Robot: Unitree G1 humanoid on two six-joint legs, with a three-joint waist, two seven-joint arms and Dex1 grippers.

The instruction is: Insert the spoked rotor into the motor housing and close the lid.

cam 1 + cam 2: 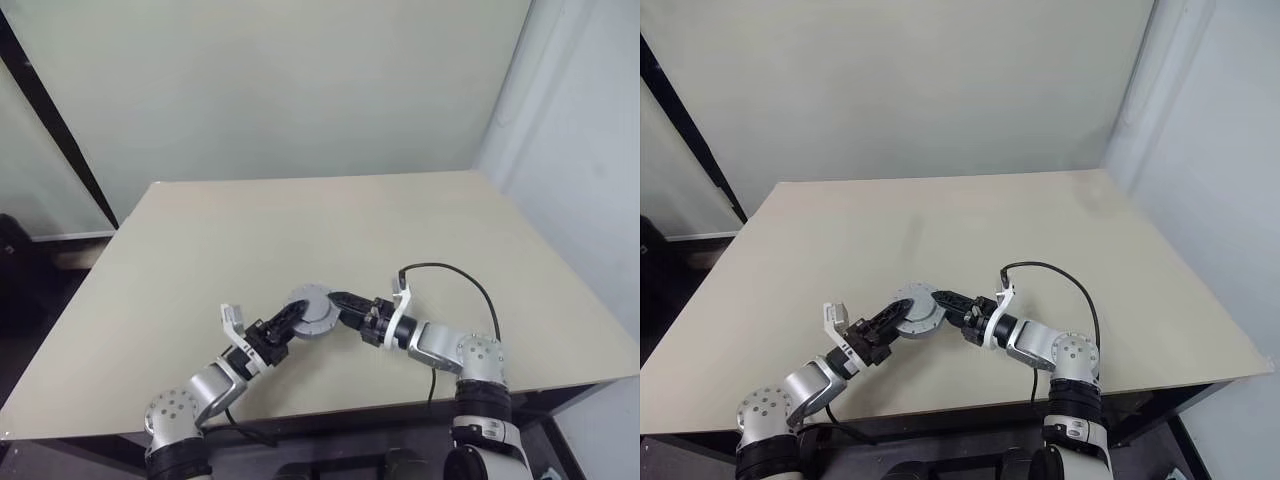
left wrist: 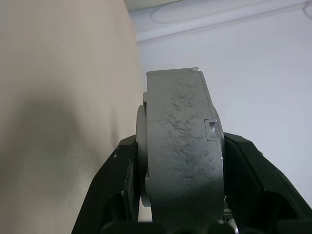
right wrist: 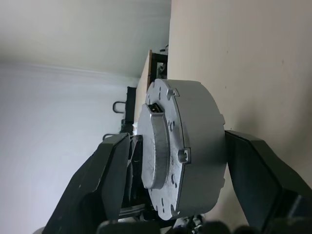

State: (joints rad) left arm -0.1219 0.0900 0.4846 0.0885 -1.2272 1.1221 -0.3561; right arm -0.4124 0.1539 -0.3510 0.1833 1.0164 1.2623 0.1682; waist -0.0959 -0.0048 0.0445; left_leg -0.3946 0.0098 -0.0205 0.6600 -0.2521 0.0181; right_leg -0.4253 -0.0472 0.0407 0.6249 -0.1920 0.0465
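A bare beige table (image 1: 400, 215) is spreading out around the motor housing (image 1: 313, 310), with a pale wall rising well beyond it and a dark strip of floor lying off to its left. To its right a black cable (image 1: 470, 282) is looping up over the right arm, and nothing is standing between the housing and either arm. The housing is sitting near the table's front edge, about midway along it, and I cannot tell whether it is resting on the surface or hanging just above it. The left gripper (image 1: 291, 316) is reaching in from the housing's left, its two black fingers (image 2: 117, 187) pressing against the two flat faces and gripping the housing between them. The right gripper (image 1: 341, 302) is coming in from the housing's right, its fingers (image 3: 253, 168) standing spread around the same body; one finger is lying just beside the rim, while the other is standing a little apart from the face. The housing (image 3: 195, 146) is showing as a closed, thick grey metal drum, with a scuffed rim (image 2: 180, 156), a raised round plate on one face, small holes around that face and a small square socket near its edge.
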